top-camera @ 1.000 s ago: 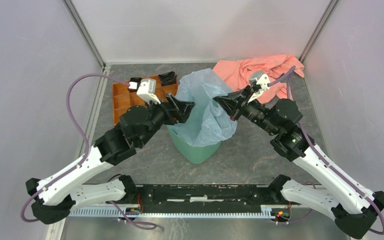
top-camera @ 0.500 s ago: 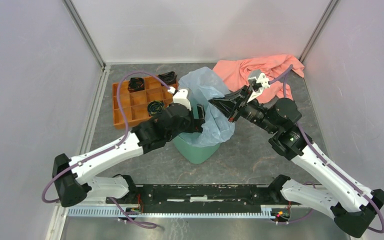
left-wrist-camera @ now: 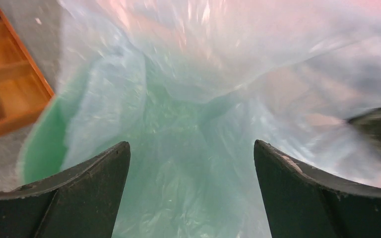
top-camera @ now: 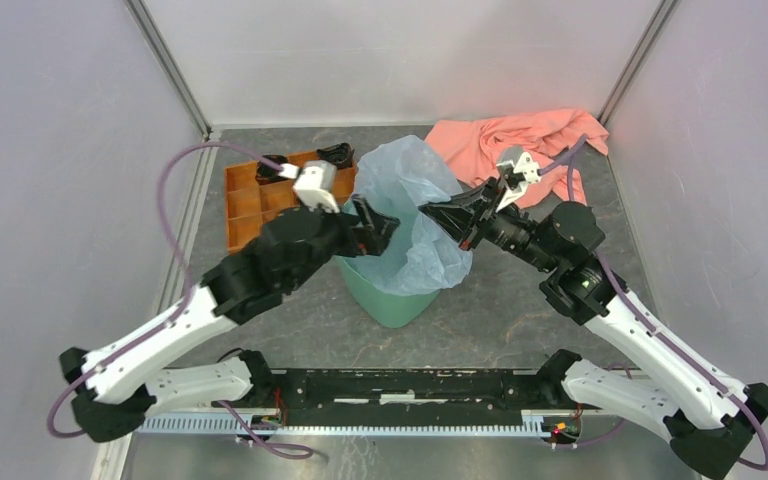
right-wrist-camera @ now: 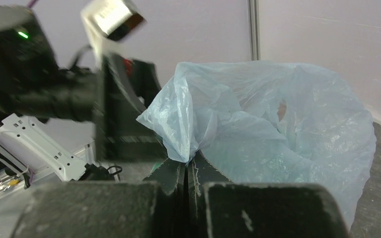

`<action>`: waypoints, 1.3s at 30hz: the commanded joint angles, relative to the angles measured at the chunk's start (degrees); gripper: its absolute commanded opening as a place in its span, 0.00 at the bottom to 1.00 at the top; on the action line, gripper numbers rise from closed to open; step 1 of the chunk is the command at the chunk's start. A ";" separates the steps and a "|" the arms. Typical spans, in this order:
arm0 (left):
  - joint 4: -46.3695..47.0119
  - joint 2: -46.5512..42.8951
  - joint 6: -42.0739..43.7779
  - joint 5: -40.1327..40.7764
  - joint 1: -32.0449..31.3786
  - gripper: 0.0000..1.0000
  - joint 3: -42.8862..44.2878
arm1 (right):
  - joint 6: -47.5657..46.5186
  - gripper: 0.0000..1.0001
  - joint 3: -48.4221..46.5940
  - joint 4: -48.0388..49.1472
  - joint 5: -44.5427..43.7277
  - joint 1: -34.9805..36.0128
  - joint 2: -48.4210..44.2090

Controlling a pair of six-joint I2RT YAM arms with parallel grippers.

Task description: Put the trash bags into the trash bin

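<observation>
Being pinched by the right gripper [top-camera: 440,213], the trash bag [top-camera: 410,190] is partly seated in the trash bin [top-camera: 392,300]; the left gripper [top-camera: 378,222] is opened.

Right gripper [right-wrist-camera: 186,166] fingers [right-wrist-camera: 171,176] pressed together, pinching a fold of the pale blue plastic bag [right-wrist-camera: 278,124]. Bag billows up and to the right. Blurred left arm [right-wrist-camera: 54,94] close on the left. Dark desk [right-wrist-camera: 379,198] at far right.
</observation>
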State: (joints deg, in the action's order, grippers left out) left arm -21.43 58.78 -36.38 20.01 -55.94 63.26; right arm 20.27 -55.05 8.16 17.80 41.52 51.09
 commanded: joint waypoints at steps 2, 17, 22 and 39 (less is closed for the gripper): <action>1.06 -8.52 3.42 10.11 0.24 0.98 -0.26 | -1.97 0.00 -3.49 -2.16 0.51 0.07 1.52; 5.02 -5.64 6.68 12.47 0.21 0.98 3.10 | 2.89 0.00 0.21 5.29 0.87 4.47 16.71; 6.86 -11.57 4.07 15.81 0.29 0.98 -1.61 | -7.13 0.01 -5.06 -7.88 -14.33 10.64 22.50; -2.80 -13.39 5.75 16.80 0.22 1.00 4.52 | -10.86 0.00 -11.93 -21.12 -17.90 13.39 38.97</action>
State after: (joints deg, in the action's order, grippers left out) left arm -20.27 46.41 -31.09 37.01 -55.83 64.07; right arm 10.52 -64.77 -12.86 -1.02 54.63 89.21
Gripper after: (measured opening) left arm 0.994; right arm 0.010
